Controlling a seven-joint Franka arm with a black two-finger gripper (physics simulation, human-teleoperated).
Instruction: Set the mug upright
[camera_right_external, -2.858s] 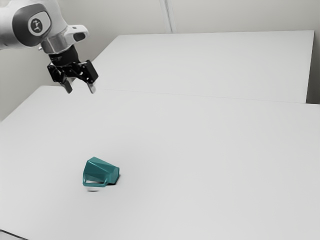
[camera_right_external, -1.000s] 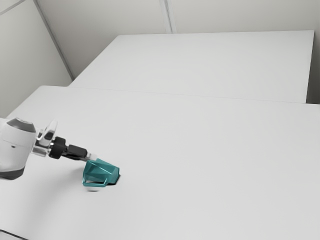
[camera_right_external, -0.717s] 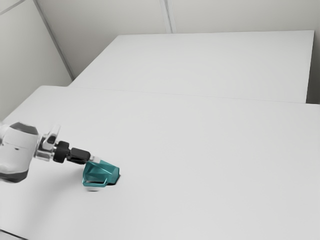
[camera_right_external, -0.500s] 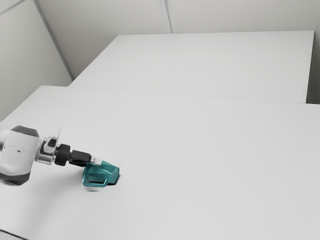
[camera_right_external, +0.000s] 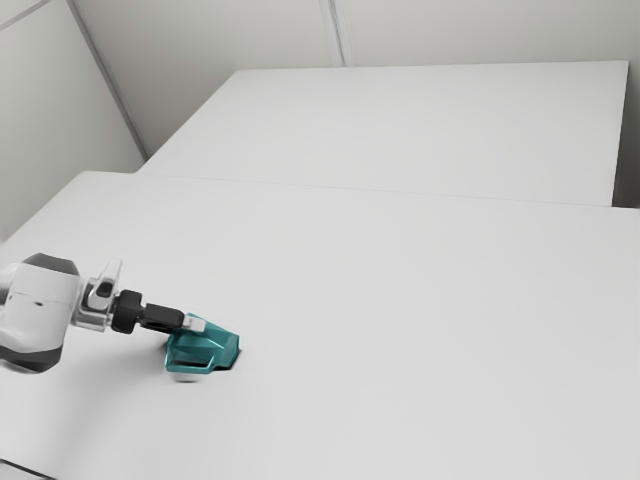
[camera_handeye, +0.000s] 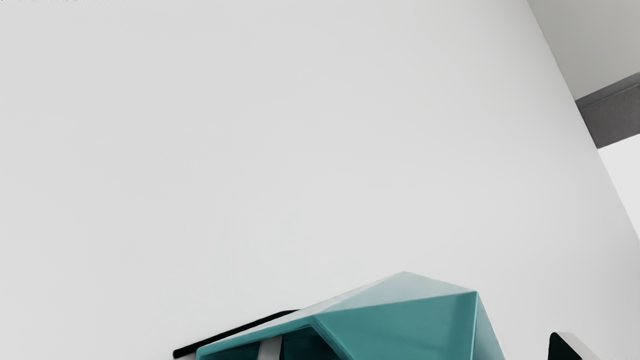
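"What's closest to you?"

"My arm (camera_right_external: 35, 310), reaching in from the exterior view's left, with my gripper (camera_right_external: 193, 323) at its end, low over the desk (camera_right_external: 420, 320) and angled slightly down."

"And how do your jaws stand?"

"Apart. In the wrist view one finger (camera_handeye: 558, 350) stands clear of the mug (camera_handeye: 415, 325), just beside it. A pale strip (camera_handeye: 270, 348) crosses a dark opening in the mug, but I can't tell whether that's my other finger."

"Tell me about the mug, then."

"It's teal, with flat facets, and it lies on its side on the desk, right at my fingertips. Its narrower end points to the exterior view's right, and its handle (camera_right_external: 190, 371) is on the side toward that camera. It sits in from the desk's edge on the exterior view's left, well apart from the far corner on that side."

"What's beyond it?"

"Bare white desk up to a thin seam (camera_right_external: 330, 187), then another white surface (camera_right_external: 420, 130). Past that comes a pale wall (camera_right_external: 200, 60) with an upright strip (camera_right_external: 337, 30). Beyond the desk's edge in the wrist view there's a dark grey patch (camera_handeye: 612, 115)."
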